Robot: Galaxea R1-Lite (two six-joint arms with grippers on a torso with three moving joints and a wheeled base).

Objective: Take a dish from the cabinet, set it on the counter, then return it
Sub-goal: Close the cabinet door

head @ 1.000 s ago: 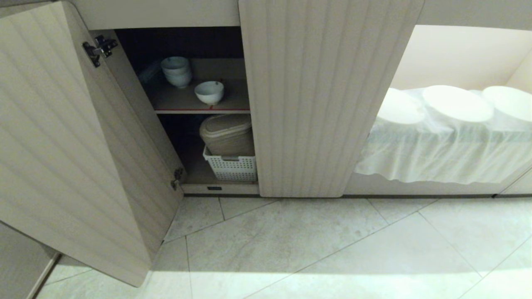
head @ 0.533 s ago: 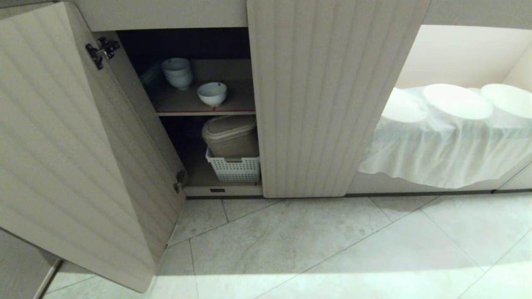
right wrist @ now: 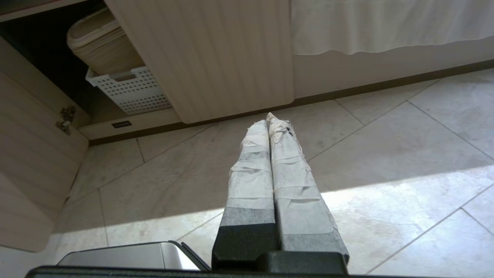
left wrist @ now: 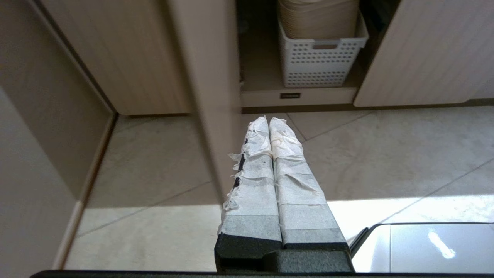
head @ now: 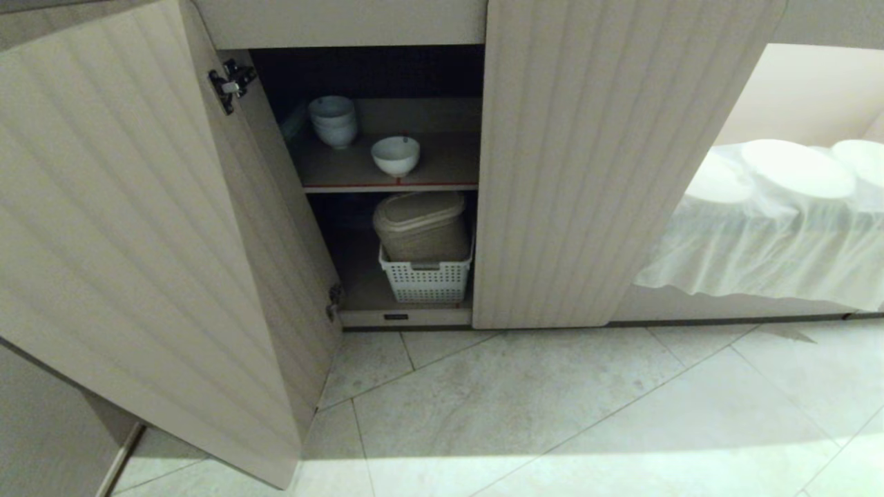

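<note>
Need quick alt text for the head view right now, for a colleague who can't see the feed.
Open cabinet: a white dish sits on the upper shelf before a stack of bowls. Below, a white basket holds a beige bin. No gripper shows.

Head looks down into the cabinet (head: 608, 172); wrists, floor-low, share its basket (left wrist: 322, 58).

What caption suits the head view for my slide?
Open cabinet: single white dish beside stacked bowls on the upper shelf, lidded bin in basket below.

Left gripper (left wrist: 269, 120) closed over floor tiles (left wrist: 386, 154); white basket (left wrist: 322, 61) at cabinet (left wrist: 297, 94) front edge; door (left wrist: 208, 77) open.
</note>
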